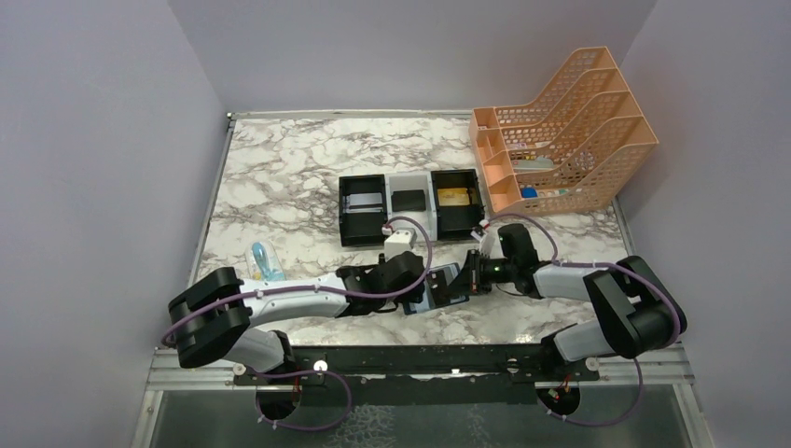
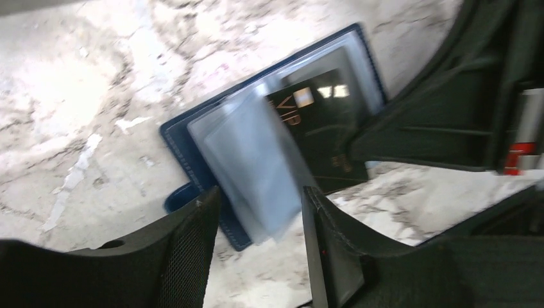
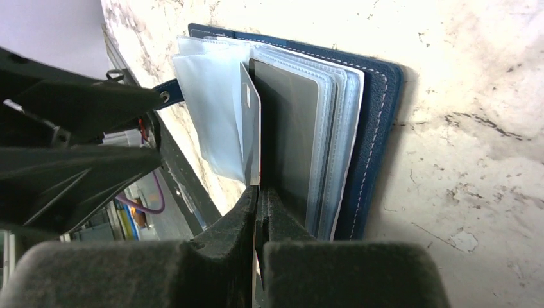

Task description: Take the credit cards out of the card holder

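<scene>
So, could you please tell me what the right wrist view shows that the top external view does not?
Only the right wrist view shows the right gripper shut on the edge of a black VIP card, with a black card in a pocket beside it. Only the top external view shows the gold card in a black tray and the peach file rack. Both show the open card holder on the marble table and the left gripper.
</scene>
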`<action>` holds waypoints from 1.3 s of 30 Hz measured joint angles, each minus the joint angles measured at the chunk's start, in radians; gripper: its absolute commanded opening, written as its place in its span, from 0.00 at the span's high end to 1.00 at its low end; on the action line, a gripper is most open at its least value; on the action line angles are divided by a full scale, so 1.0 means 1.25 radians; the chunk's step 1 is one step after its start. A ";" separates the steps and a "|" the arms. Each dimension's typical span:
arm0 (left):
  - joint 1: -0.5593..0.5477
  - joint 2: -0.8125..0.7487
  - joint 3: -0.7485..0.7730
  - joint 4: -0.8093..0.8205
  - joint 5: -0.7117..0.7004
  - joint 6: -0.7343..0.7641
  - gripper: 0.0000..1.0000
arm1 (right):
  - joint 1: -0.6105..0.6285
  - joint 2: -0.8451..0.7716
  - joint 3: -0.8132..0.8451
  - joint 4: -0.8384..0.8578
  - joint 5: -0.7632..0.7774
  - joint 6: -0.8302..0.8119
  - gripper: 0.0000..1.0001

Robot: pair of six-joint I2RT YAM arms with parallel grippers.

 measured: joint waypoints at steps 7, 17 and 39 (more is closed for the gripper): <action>-0.014 -0.011 0.018 0.089 0.025 0.005 0.57 | 0.000 0.002 -0.015 0.042 0.001 0.047 0.99; -0.016 0.120 -0.014 0.156 0.027 -0.029 0.80 | 0.000 0.007 -0.023 0.068 0.001 0.065 0.92; -0.019 0.135 -0.015 0.167 -0.013 -0.049 0.90 | 0.000 0.131 0.029 0.160 -0.069 0.073 0.87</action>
